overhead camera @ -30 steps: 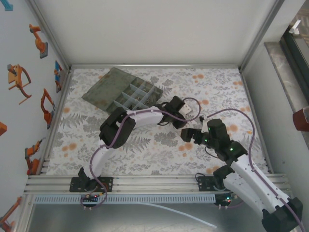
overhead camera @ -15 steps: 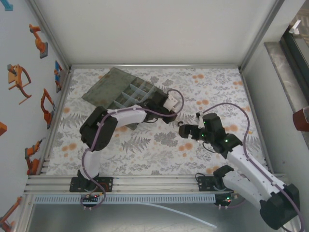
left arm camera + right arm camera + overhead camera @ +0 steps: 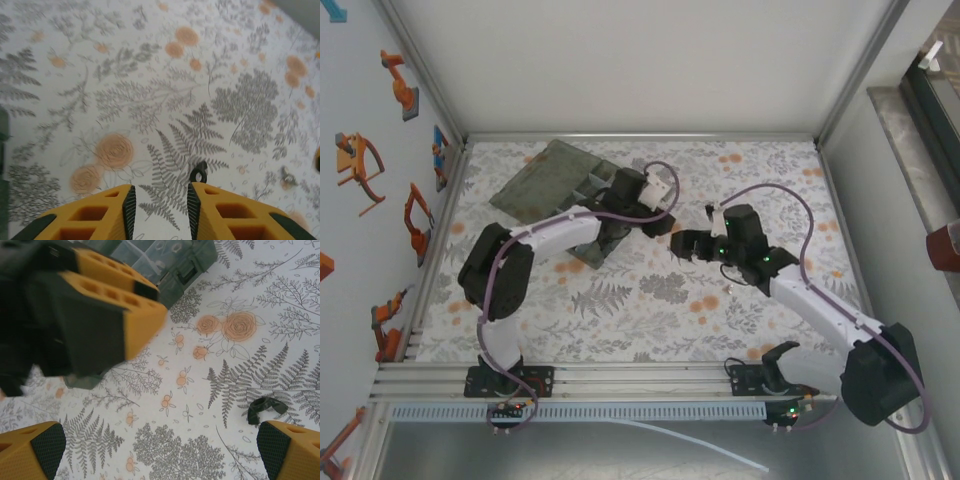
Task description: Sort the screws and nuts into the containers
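Note:
A tiny dark ring-shaped nut [image 3: 199, 173] shows right at the tip of my left gripper's [image 3: 160, 194] right finger, over the flowered cloth; whether it touches the finger I cannot tell. The jaws stand a little apart with nothing between them. In the top view the left gripper [image 3: 653, 222] hovers by the right edge of the grey organiser's containers [image 3: 592, 190]. My right gripper [image 3: 160, 440] is wide open and empty above the cloth, a small dark piece [image 3: 265, 408] lying by its right finger. It sits mid-table [image 3: 682, 245], just right of the left gripper [image 3: 117, 297].
The organiser's flat lid [image 3: 542, 175] lies open at the back left. Its latch corner [image 3: 186, 267] shows in the right wrist view. Another tiny dark piece [image 3: 288, 176] lies on the cloth to the right. Metal frame rails [image 3: 640, 137] border the table.
My left arm has swung left and back toward the organiser; its jaws narrowed, then parted. The right arm has reached forward and left toward the table's middle, still open.

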Robot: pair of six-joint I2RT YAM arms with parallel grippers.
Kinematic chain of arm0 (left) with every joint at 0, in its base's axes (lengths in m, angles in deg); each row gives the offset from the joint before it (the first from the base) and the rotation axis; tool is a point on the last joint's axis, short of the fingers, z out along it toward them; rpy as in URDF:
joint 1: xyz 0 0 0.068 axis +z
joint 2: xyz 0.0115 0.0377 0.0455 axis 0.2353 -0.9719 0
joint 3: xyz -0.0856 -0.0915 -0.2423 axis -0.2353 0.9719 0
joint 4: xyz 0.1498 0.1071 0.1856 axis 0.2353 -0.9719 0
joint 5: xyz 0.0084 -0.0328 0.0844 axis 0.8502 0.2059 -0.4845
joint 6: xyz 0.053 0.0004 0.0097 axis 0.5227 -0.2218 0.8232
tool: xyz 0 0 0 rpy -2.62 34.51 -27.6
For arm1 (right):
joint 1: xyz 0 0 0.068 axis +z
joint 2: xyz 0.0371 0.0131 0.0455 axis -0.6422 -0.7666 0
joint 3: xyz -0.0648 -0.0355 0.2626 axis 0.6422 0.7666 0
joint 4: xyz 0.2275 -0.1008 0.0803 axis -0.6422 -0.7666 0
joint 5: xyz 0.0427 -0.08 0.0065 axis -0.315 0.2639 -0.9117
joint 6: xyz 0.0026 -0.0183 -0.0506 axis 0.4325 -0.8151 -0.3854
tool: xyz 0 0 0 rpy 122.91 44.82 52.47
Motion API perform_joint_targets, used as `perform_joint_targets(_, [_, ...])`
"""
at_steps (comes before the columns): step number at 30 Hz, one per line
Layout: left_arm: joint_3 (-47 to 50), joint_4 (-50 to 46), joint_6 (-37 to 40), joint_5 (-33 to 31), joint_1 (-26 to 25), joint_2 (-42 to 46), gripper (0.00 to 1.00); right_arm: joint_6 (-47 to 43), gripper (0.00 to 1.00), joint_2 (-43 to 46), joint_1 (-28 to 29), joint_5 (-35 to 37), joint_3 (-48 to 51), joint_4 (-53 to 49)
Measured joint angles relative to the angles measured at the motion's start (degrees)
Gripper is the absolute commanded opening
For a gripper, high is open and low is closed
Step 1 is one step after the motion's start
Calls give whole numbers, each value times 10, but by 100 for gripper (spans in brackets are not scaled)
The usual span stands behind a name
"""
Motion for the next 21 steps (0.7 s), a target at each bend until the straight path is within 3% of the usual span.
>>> perform_joint_targets(6, [-53,-39,7,-6,-61,-103,45,11,100,126,-4,4,75,-31])
perform_joint_targets(12, [-112,-65,15,-22,-78,-142,49,34,100,229,-7,9,130,-83])
perform_joint_targets(21, [-153,-94,41,-72,-101,-175,44,44,100,283,-7,17,142,-116])
